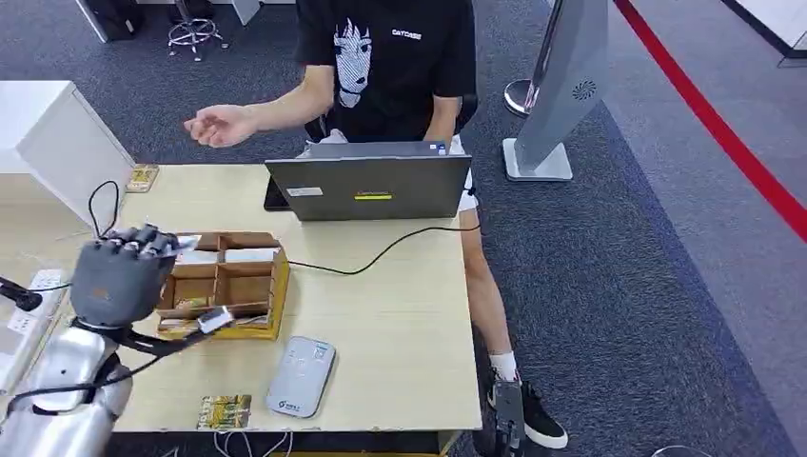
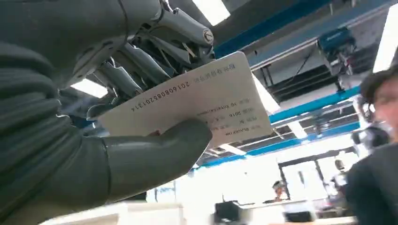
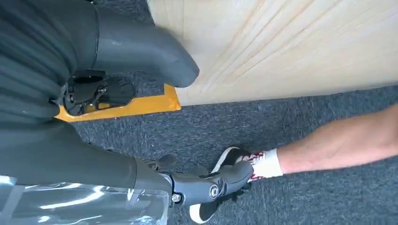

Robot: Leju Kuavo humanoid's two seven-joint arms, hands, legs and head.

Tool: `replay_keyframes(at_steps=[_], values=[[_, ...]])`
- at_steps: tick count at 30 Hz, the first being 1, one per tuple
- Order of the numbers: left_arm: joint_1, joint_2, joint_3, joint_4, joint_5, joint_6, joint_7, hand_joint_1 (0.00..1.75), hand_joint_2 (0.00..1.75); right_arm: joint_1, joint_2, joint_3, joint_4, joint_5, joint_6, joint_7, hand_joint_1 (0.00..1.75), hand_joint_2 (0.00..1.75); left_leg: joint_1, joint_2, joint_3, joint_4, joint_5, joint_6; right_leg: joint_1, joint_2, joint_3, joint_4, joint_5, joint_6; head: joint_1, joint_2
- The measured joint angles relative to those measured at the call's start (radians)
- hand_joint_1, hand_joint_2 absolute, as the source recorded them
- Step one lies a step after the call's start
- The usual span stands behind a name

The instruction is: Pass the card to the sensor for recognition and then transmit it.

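Card (image 2: 197,101) sat pinched in the left hand (image 1: 116,276), thumb (image 2: 155,152) pressed against its printed face and the darker fingers (image 2: 141,61) closed on its back; printed digits ran along one edge. In the head view that hand hung at 9 o'clock over the wooden table (image 1: 400,314), knuckles toward the camera, just above the wooden compartment tray (image 1: 233,286), which held a few small cards and slips. At 7 o'clock a small printed card (image 1: 224,411) lay near the table's front edge, and just beside it, at 6 o'clock, rested the grey sensor (image 1: 301,376). At 12 o'clock a grey laptop (image 1: 371,186) stood with its lid up, a black cable (image 1: 381,255) running from it across the table. Behind it sat a person (image 1: 385,67) in a black shirt, one open hand (image 1: 221,126) held out toward 10 o'clock. The right hand (image 3: 141,112) hung below the table's edge beside that person's shoe (image 3: 225,180); thumb and fingers stood apart, holding nothing.
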Motion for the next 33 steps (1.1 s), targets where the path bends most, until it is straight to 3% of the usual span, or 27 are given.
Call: replay_keyframes(at_steps=[3,8,25,28,33], values=[[0.084,-0.064,-0.003,-0.096,0.004,0.000,-0.008,1.75,1.75,0.007,0.000,-0.011,0.000,-0.005,-0.002,-0.008,0.00,1.75,0.000,0.000,-0.001,0.000,-0.001,0.001,0.000,-0.001,0.000,-0.002,0.000,0.000,0.001,0.000],[0.141,-0.115,-0.004,-0.181,0.004,0.000,-0.008,1.75,1.75,0.009,0.001,-0.017,0.000,-0.007,-0.001,-0.008,0.00,1.75,0.000,-0.002,-0.001,0.000,0.000,0.001,0.000,-0.003,0.000,-0.001,0.000,0.001,0.001,0.000],[0.166,-0.149,-0.004,-0.228,0.005,0.000,-0.018,1.75,1.75,0.011,0.001,-0.019,0.000,-0.008,-0.003,-0.009,0.00,1.75,0.000,-0.002,-0.001,0.000,0.001,0.001,0.000,-0.003,0.001,-0.001,0.001,0.001,0.001,0.000],[0.193,-0.176,-0.008,-0.228,0.007,0.000,-0.052,1.75,1.75,0.011,0.003,-0.026,0.000,-0.011,-0.006,-0.013,0.00,1.75,0.000,-0.002,-0.001,0.000,0.001,0.001,0.000,-0.003,0.001,-0.001,0.001,0.001,0.001,0.000],[0.246,-0.215,-0.066,-0.216,-0.027,0.000,-0.021,1.75,1.75,0.011,0.003,-0.044,0.000,-0.004,-0.008,-0.016,0.00,1.75,0.000,-0.003,-0.002,0.000,0.000,0.002,0.000,-0.003,0.001,-0.002,0.000,0.001,0.001,0.000]])
